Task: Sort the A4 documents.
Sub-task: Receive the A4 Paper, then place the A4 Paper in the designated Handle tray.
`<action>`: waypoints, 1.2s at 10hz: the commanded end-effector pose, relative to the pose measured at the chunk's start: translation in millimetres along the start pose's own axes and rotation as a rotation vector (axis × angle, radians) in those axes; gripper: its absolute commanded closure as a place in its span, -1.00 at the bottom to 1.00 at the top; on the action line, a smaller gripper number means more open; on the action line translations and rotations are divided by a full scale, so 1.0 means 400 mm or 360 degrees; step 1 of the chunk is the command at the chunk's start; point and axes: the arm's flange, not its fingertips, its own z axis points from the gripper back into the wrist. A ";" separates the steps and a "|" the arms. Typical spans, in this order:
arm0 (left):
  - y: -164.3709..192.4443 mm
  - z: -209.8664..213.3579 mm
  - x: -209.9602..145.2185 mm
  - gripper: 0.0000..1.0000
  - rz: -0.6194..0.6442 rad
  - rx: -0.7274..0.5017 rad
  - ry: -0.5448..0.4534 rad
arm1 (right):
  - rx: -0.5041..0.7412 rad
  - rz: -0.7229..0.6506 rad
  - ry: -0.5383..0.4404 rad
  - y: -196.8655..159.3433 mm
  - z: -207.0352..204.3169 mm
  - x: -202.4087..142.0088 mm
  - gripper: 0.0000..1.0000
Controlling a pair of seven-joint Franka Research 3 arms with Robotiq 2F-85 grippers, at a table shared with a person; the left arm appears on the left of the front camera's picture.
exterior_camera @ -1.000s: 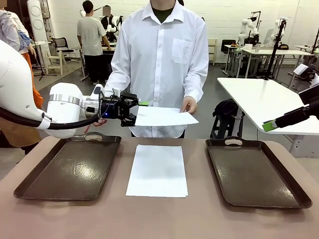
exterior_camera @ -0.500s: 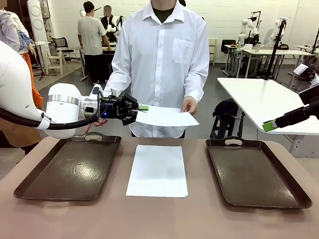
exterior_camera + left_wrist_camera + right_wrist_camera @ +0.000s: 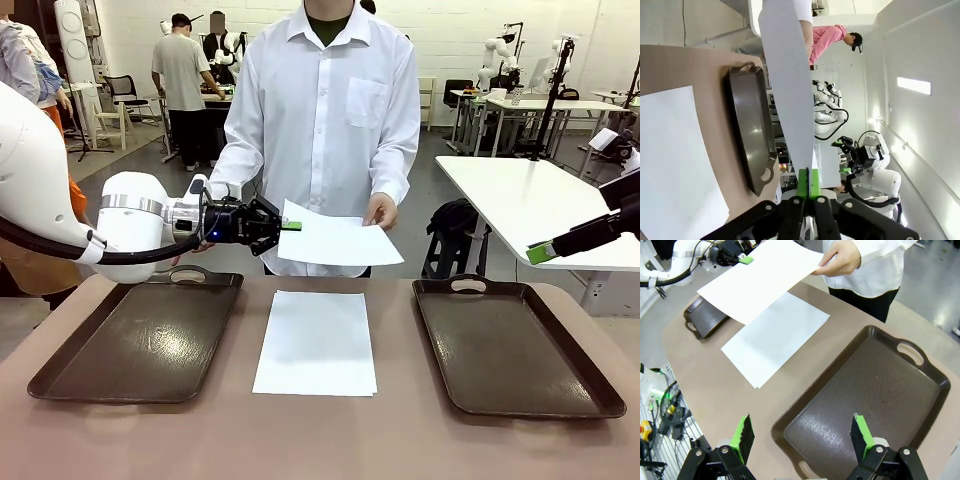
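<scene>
1 thin white A4 paper sheet (image 3: pixel 340 242) in air over tabletop (image 3: pixel 330 440) far edge: left jaws clamped tight on its left edge, person's hand (image 3: pixel 380 211) holding the right corner. 2nd white sheet (image 3: pixel 317 342) lies flat mid-tabletop between 2 dark brown handled trays, left tray (image 3: pixel 140 340) and right tray (image 3: pixel 515 350). Right jaws wide open, empty, raised near tabletop's right edge.

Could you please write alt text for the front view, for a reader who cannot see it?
The left gripper is shut on one edge of an A4 sheet held above the table, while a person's hand holds its opposite corner. A second sheet lies on the table between two dark brown trays.
</scene>
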 end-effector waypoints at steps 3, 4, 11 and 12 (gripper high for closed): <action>-0.004 0.032 -0.010 1.00 -0.0120 -0.0106 0.0002 | 0.0032 0.0001 -0.0019 -0.005 -0.005 -0.001 -1.00; -0.013 0.046 -0.015 1.00 -0.0168 -0.0118 0.0060 | 0.0032 0.0001 -0.0019 -0.005 -0.005 -0.001 -1.00; -0.003 0.022 0.006 1.00 -0.0042 -0.0017 -0.0006 | 0.0032 0.0001 -0.0019 -0.005 -0.005 -0.001 -1.00; -0.003 0.022 0.006 1.00 -0.0042 -0.0017 -0.0006 | 0.0032 0.0001 -0.0019 -0.005 -0.005 -0.001 -1.00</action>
